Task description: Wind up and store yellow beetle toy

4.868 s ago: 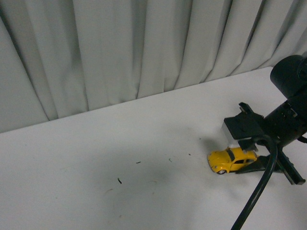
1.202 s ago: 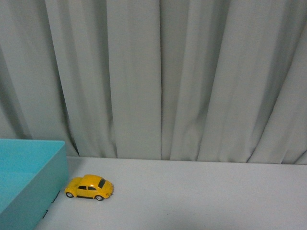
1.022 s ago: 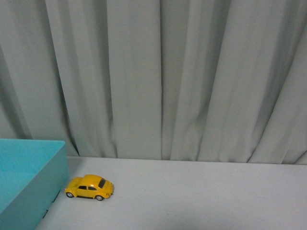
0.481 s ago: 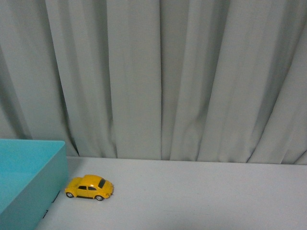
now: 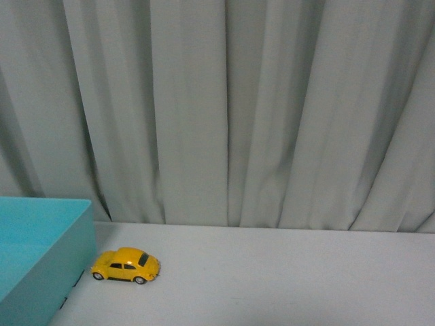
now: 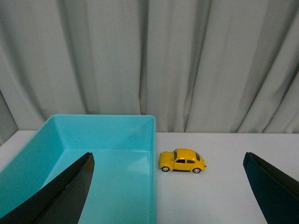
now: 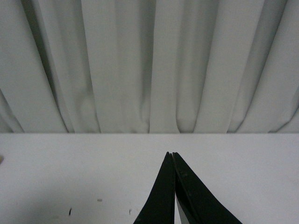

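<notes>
Left tool (image 6: 167, 157): fingers spread wide, holding nothing. Right tool (image 7: 172, 156): tips pressed together, empty, above the bare surface (image 5: 285, 278). Yellow beetle toy (image 5: 126, 265) stands upright on all four wheels, side-on to the front camera, at 3 o'clock of the turquoise bin (image 5: 64, 268), just beside its wall. Body is glossy yellow and rounded, with dark windows and black wheels. Grey curtain (image 5: 238, 109) hangs at 12 o'clock.

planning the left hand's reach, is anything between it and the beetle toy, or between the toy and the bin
Nothing visible lies between the open left hand and the yellow beetle toy. The toy stands just outside the turquoise bin; only the bin's own wall separates them.
</notes>
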`<state>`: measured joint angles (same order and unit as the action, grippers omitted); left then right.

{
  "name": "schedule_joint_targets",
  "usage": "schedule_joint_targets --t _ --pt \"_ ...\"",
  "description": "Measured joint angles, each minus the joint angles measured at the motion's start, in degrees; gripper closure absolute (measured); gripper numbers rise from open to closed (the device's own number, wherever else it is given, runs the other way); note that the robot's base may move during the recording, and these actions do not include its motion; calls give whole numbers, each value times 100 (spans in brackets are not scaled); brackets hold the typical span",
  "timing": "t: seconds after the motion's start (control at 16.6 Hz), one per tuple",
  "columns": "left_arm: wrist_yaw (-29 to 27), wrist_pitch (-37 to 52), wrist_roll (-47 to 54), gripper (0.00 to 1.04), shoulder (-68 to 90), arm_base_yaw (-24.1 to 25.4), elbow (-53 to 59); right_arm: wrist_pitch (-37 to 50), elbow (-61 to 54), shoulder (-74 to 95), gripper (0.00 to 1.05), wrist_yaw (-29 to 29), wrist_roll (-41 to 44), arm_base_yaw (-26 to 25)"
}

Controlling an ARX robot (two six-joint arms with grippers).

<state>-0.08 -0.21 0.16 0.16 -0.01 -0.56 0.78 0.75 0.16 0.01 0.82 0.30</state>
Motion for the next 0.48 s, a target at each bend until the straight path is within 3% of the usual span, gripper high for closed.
schedule_joint_targets --t 0.18,0.48 --pt "4 2 0 7 0 0 0 -101 -13 -2 101 0 2 0" --pt "4 2 0 7 0 0 0 -98 -13 -2 40 0 2 0"
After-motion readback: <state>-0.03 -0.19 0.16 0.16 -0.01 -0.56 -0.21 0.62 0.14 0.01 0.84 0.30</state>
